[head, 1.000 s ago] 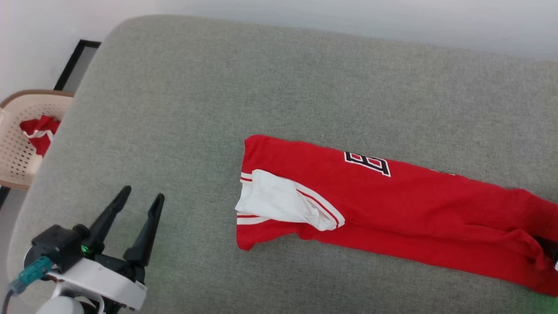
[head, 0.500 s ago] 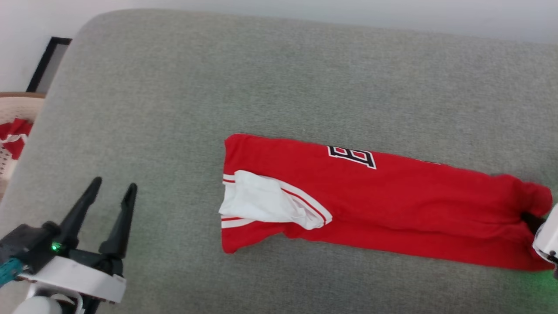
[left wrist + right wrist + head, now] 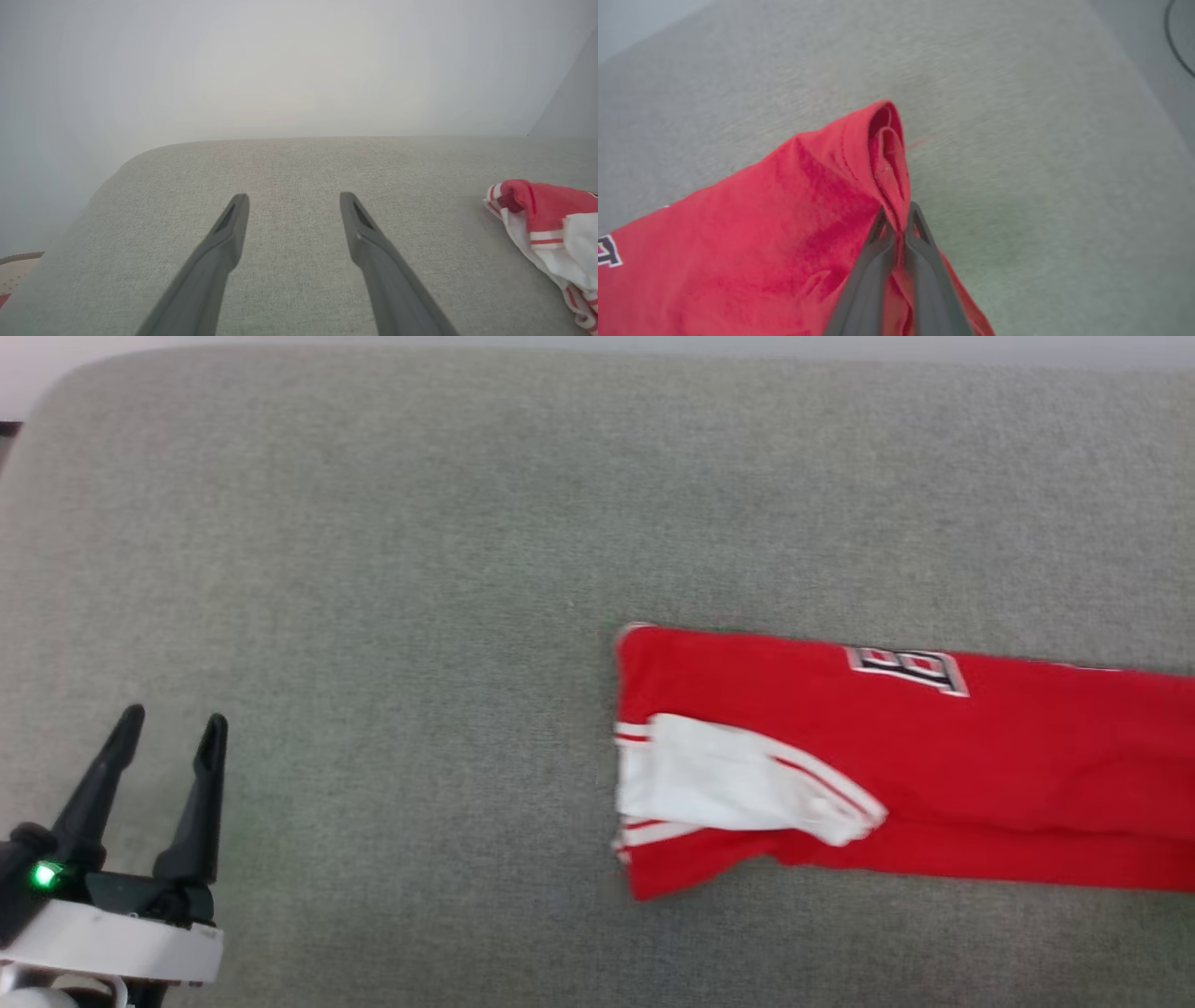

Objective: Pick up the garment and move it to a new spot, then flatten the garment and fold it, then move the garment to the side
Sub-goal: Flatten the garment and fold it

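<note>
The garment (image 3: 934, 775) is pinched at one end by my right hand (image 3: 899, 219). Its two fingers are pressed together on a bunched ridge of red cloth, which stands up in a small peak just beyond the tips. From there the shirt runs out as a long narrow strip lying on the grey cushion (image 3: 373, 551), already folded lengthwise. The chest letters (image 3: 907, 670) sit along its far edge and the white sleeve (image 3: 738, 784) lies on top at the opposite end.

My left hand (image 3: 173, 717) hovers over bare cushion, well apart from the shirt, fingers spread and holding nothing.

I read this as the start of the crosswise fold. To do it well I'd lift the clamped end only enough to clear the cloth. Then I'd carry it straight along the strip toward the sleeve end, keeping the edges in line. The grip looks thin and close to the tips, so a quick pull could slip it or drag the whole strip.
</note>
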### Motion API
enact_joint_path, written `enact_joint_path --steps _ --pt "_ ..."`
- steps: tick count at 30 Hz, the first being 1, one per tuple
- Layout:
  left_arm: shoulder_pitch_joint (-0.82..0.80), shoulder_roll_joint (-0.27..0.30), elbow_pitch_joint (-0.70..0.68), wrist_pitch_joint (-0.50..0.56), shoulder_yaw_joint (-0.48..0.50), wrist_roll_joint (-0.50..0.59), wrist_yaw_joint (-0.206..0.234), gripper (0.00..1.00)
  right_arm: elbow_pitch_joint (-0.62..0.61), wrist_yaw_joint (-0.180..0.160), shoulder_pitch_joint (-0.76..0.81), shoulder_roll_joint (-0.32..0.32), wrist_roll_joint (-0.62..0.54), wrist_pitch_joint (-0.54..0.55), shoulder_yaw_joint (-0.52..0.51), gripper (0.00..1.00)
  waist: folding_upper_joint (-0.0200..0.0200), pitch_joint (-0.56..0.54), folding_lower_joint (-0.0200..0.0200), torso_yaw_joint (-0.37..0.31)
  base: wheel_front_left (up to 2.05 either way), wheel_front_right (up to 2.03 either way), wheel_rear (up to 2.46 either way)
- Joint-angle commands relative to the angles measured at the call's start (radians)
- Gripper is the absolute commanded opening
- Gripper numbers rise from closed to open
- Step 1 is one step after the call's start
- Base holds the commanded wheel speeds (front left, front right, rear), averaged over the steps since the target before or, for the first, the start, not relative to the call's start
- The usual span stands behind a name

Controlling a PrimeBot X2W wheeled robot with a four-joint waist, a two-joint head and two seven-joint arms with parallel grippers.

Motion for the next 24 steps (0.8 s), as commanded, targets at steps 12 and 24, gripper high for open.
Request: enact_joint_path --steps 12,24 --pt "0.018 -0.039 -0.014 0.0 -0.002 0.015 0.001 1.0 -0.12 -0.002 0.086 0.0 0.114 0.035 0.076 0.0 0.0 -0.021 0.0 -0.029 0.0 0.0 0.0" --pt "0.034 -0.08 0.001 0.0 -0.041 -0.009 0.001 1.0 -0.163 -0.002 0.1 0.006 0.223 0.019 0.579 0.0 0.0 -0.068 0.0 0.014 0.0 0.0 0.0"
